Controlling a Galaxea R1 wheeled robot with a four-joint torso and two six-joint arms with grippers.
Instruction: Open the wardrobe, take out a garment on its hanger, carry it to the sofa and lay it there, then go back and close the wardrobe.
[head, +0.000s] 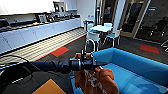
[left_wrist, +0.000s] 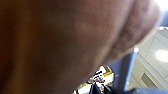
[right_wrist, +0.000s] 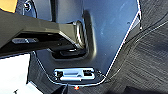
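In the head view my left arm reaches in from the left and ends at the left gripper (head: 99, 64), just above the near arm of the blue sofa (head: 140, 72). The rust-orange garment (head: 96, 81) with white lettering hangs bunched right under that gripper, over the sofa's left end, and the gripper is shut on its top. Cloth and gripper hide the hanger except for its white hook. Blurred orange-brown fabric of the garment (left_wrist: 57, 42) lies close against the left wrist camera.
A long white kitchen counter (head: 37, 31) runs along the left wall. A white table (head: 101, 28) with chairs stands behind the sofa, before glass doors. A yellow-orange block (head: 48, 88) lies at the lower edge. The right wrist view shows my dark base (right_wrist: 107, 30) and carpet.
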